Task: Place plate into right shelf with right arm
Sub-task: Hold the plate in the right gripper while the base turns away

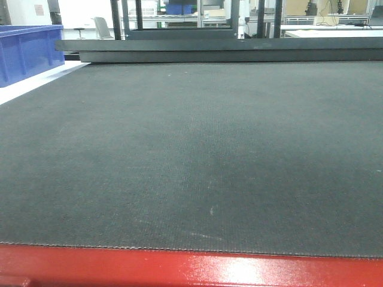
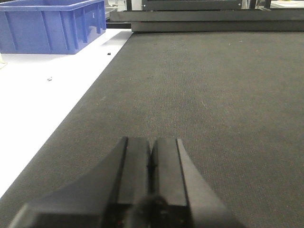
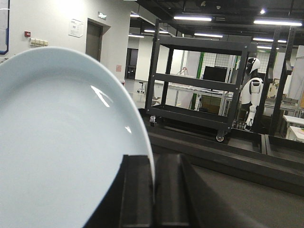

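The white plate fills the left half of the right wrist view, held on edge above the dark mat. My right gripper is shut on the plate's rim, one black finger on each face. In the left wrist view my left gripper hangs low over the mat, shut, its two pads pressed together with nothing between them. Neither gripper appears in the front view. The right shelf is out of view.
A dark mat covers the red-edged table. A blue bin stands on a white surface to the left. Black boards lie stacked along the mat's far edge. A black wheeled cart and a white humanoid robot stand beyond.
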Available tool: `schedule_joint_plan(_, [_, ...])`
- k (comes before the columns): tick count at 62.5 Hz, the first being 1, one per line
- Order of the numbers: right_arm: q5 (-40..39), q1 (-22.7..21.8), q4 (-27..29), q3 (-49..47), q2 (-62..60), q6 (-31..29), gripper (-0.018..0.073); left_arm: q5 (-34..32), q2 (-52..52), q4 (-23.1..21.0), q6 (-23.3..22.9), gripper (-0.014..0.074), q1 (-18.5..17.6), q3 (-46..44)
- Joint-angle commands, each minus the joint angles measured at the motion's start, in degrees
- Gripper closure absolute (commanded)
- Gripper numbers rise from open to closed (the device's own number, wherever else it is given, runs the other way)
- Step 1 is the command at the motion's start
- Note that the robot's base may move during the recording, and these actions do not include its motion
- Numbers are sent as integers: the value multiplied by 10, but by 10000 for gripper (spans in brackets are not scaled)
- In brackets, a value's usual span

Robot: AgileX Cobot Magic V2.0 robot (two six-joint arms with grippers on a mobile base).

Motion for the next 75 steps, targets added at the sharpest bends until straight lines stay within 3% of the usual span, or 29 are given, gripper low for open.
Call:
schedule_joint_plan(1, [-57, 0, -6, -16, 3, -4, 531, -49, -7, -5, -2, 643, -2, 5])
schedule_joint_plan(75, [-49, 0, -6, -16, 3, -4, 531, -49, -7, -5, -2, 643, -2, 5])
